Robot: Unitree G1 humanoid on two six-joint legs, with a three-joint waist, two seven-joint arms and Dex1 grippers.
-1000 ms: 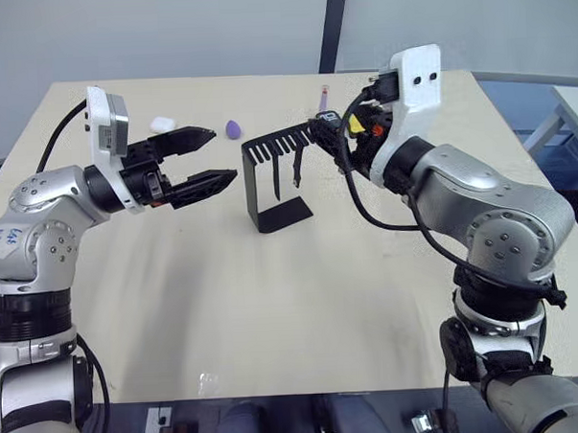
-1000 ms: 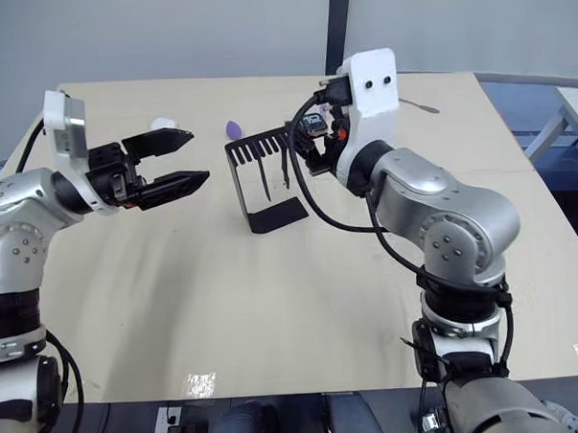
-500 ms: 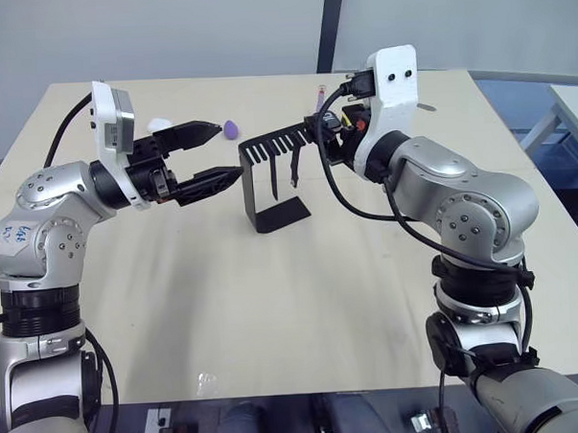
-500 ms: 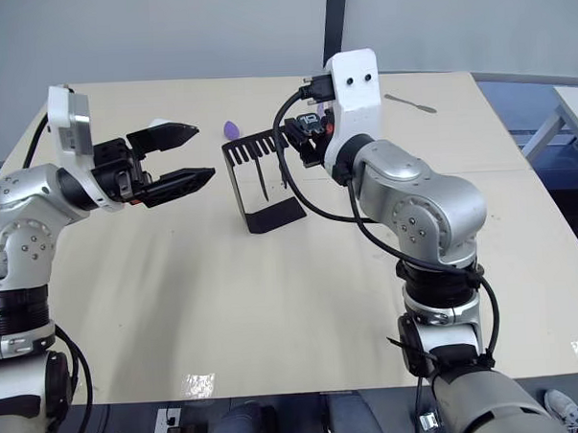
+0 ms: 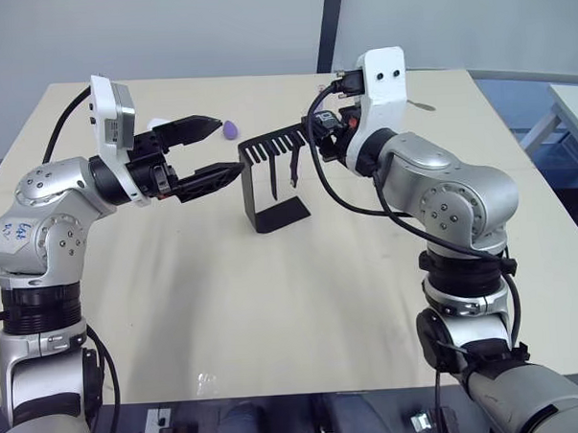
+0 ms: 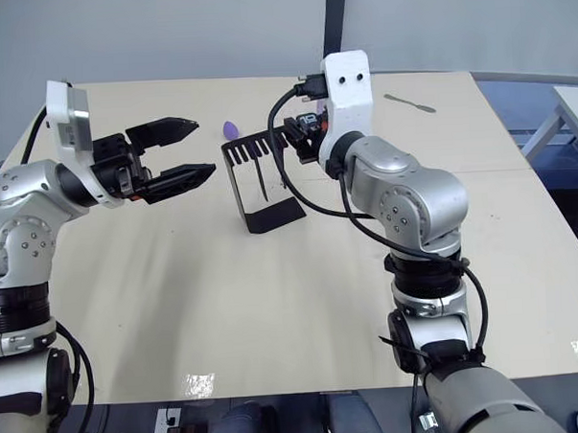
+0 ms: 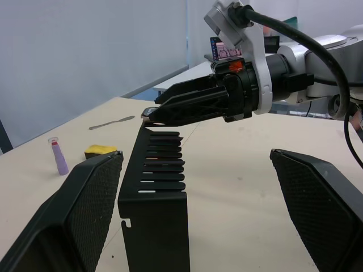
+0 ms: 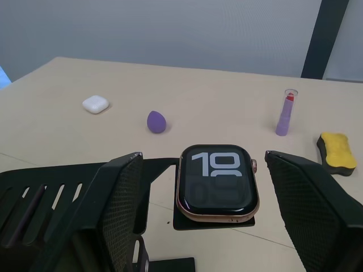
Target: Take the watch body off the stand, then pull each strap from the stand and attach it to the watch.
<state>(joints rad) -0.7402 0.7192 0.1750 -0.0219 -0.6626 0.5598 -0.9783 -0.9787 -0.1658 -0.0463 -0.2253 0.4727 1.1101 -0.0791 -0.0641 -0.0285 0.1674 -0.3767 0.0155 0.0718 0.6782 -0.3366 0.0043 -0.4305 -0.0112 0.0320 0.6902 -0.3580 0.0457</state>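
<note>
Right gripper [image 8: 198, 226] moved closer, spread around watch body [image 8: 218, 180] lying flat on stand [image 5: 273, 179]; left gripper [image 5: 214, 153] spread.

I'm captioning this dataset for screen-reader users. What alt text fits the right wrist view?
A watch body with a lit screen sits on the end of a black stand, framed by the right gripper's open fingers. Behind on the beige table lie a white case, purple egg-shaped sponge, pale purple tube and yellow-and-black block.

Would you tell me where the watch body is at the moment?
The watch body sits flat on the end of the stand's top arm, on the robot's right side of the stand, between the open fingers of the right gripper.
</note>
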